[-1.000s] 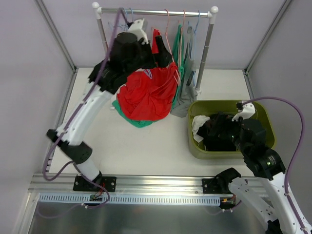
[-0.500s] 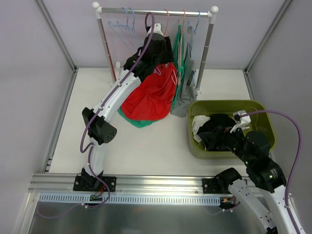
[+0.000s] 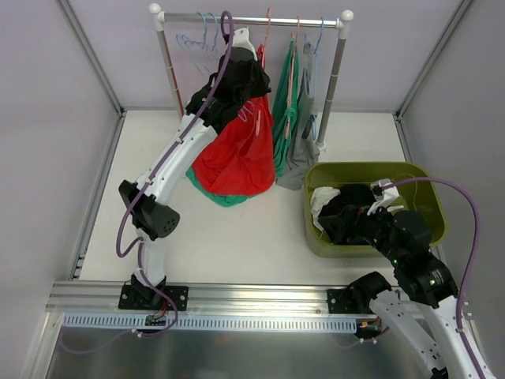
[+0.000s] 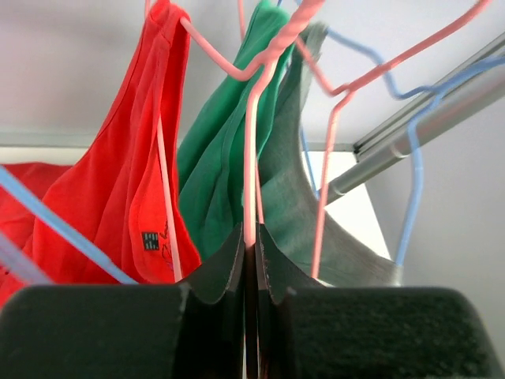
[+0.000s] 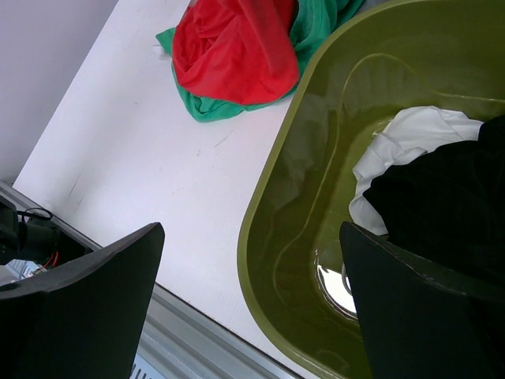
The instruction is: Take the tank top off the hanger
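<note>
Firmly, the left gripper [image 4: 251, 239] clamps a pink hanger [image 4: 249, 158].

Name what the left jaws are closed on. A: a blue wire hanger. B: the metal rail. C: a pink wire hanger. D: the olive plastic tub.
C: the left wrist view shows the left jaws pinched shut on a thin pink wire hanger.

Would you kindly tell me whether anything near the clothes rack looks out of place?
Yes: a red cloth lies crumpled in a heap on the table, on top of a green cloth, beside the bin rather than inside it or hung on the rack.
</note>
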You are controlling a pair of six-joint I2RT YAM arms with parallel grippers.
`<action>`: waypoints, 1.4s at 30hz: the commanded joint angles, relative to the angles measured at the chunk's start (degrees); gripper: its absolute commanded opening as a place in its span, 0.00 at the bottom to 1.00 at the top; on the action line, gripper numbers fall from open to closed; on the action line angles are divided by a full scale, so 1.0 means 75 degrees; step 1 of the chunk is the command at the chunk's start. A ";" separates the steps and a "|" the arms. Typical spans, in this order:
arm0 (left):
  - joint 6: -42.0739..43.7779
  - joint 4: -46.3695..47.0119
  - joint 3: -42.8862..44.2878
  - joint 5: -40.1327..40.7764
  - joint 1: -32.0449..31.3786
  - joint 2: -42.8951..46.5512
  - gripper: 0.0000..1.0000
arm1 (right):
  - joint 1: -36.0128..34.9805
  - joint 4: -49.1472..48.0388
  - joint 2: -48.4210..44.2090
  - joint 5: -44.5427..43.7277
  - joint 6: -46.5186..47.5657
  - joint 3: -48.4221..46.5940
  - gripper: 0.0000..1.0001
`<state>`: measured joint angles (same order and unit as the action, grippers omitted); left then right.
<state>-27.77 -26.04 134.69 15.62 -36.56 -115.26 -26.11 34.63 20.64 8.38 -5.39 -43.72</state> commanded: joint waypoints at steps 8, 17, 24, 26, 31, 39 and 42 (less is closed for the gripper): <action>0.0305 0.0683 -0.1104 -0.0370 -0.0001 0.2498 0.00 | 0.0024 -0.0633 0.0224 0.0090 -0.0020 -0.0111 0.99; 0.0291 0.0800 -0.3179 -0.2464 -0.0013 0.4946 0.00 | 0.0024 -0.1007 0.0388 0.0849 0.0389 -0.0311 0.99; 0.0456 0.0800 -0.4809 -0.4035 -0.0013 0.7490 0.00 | 0.0012 -0.2927 0.1041 0.3356 0.0146 -0.0497 0.96; 0.0445 0.0800 -0.5335 -0.4331 -0.0013 0.8366 0.00 | -0.0139 -0.3234 0.1522 0.3746 -0.0113 -0.1103 0.94; 0.0386 0.0766 -0.6180 -0.5489 -0.0024 0.9998 0.00 | -0.1611 -0.3223 0.2974 0.2345 0.0493 -0.2675 0.91; -0.0211 0.0601 -0.7411 -0.6535 -0.0013 1.0798 0.00 | -0.4017 -0.3210 0.5016 0.0070 0.2041 -0.4763 0.87; -0.0375 0.0590 -0.7763 -0.6805 -0.0013 1.0880 0.00 | -0.4464 -0.3656 0.5298 -0.0964 0.2359 -0.4717 0.84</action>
<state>-27.94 -23.73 78.04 -30.24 -36.56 -33.12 -57.69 11.64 58.98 11.90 6.83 -77.69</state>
